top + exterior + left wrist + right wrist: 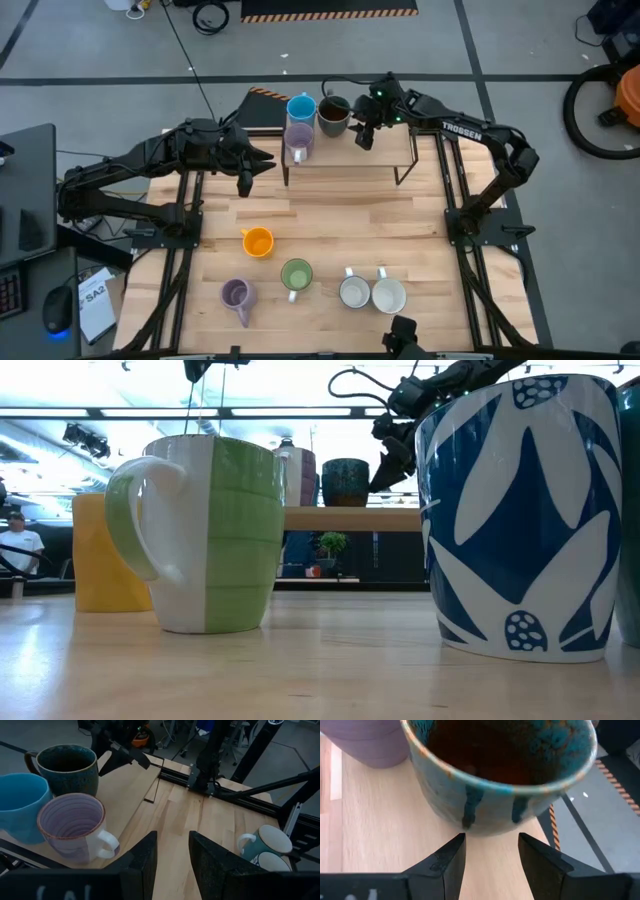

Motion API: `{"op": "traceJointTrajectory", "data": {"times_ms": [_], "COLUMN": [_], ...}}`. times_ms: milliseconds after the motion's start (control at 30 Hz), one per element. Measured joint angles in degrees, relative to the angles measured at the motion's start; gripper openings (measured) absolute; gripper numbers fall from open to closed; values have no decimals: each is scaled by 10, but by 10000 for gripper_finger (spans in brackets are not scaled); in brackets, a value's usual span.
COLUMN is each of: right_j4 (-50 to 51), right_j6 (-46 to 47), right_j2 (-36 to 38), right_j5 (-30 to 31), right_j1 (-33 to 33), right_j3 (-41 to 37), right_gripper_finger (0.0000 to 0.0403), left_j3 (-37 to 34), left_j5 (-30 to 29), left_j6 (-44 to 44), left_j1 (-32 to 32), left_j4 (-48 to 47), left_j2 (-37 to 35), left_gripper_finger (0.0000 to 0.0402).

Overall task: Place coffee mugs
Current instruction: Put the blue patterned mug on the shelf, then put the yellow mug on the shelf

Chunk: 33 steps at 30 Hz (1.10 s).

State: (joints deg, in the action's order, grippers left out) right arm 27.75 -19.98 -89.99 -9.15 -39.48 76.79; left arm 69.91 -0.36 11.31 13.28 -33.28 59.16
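On the raised shelf [350,165] stand 3 mugs: the blue mug [301,108], the lilac mug [298,142] and the dark brown mug [333,115]. The right gripper [364,137] is just beside the dark brown mug, fingers apart and empty. The left gripper [246,183] waits near the shelf's left end, fingers apart.

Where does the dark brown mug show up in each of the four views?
High view: dark brown mug on the raised shelf at the far edge, right of the blue mug.
Low view: mid-background on the shelf, between green mug and the big blue-and-white mug; mug at.
Left wrist view: upper left.
Right wrist view: fills the top.
Shared landmark: the lilac mug beside it.
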Motion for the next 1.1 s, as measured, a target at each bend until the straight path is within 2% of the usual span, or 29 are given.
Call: {"op": "traceJointTrajectory", "data": {"times_ms": [133, 233, 400, 667, 867, 1100], "right_j4": [21, 45, 71, 67, 66, 66], "right_j6": [23, 51, 113, 231, 308, 354], "right_j2": [31, 52, 68, 68, 68, 68], "right_j5": [7, 7, 14, 91, 139, 174], "right_j1": [8, 23, 73, 202, 297, 388], "right_j3": [0, 0, 0, 0, 15, 44], "right_gripper_finger": [187, 187, 187, 187, 187, 187], "left_j3": [0, 0, 0, -1, -1, 0], "left_j5": [13, 68, 126, 129, 118, 53], "left_j6": [0, 1, 1, 0, 40, 127], "left_j1": [0, 0, -1, -34, -87, -153], "left_j4": [0, -7, -93, -222, -252, -245], "left_j2": [0, 0, 2, 5, 6, 34], "left_gripper_finger": [118, 118, 118, 118, 118, 118]}}
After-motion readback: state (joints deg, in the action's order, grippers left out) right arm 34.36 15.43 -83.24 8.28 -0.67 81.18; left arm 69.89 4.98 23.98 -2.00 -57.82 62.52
